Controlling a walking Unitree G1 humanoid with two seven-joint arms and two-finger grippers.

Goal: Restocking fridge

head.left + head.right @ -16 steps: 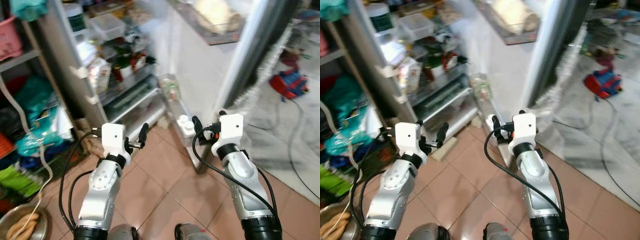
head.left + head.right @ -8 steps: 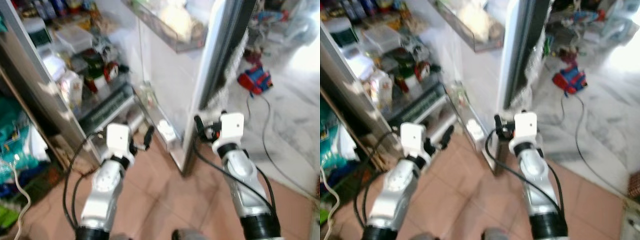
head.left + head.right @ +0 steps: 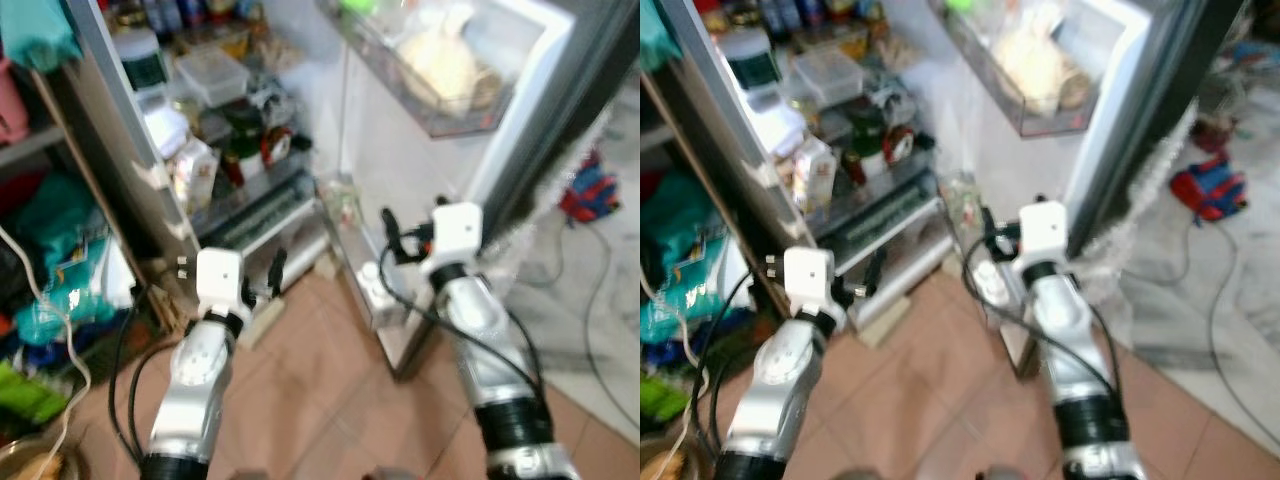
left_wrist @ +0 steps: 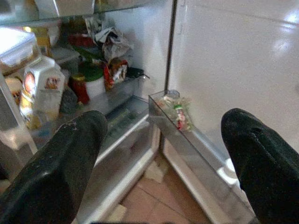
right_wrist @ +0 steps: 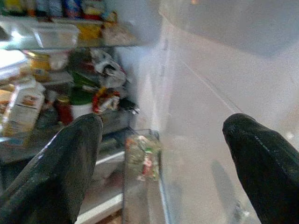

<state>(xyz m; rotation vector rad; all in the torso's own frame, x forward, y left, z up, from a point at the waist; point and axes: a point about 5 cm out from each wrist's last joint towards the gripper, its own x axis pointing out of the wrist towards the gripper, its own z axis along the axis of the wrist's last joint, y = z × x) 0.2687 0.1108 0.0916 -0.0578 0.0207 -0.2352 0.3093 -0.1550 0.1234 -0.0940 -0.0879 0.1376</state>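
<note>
The fridge stands open before me, its shelves packed with a white carton, jars and a clear lidded box. Its door swings out to the right. An upper door bin holds a pale bag, a lower bin holds small packets, and white bottles sit in the bottom bin. My left gripper hangs open and empty low before the bottom shelves. My right gripper is open and empty beside the door's lower bins.
A storage rack with teal bags and a pink basket stands left of the fridge. A metal bowl lies at the bottom left. On the pale floor to the right are a red-and-blue object and a cable. Brown tiles lie underfoot.
The camera has swung back left towards the fridge interior. Both arms stay held out in front with fingers apart and nothing picked up.
</note>
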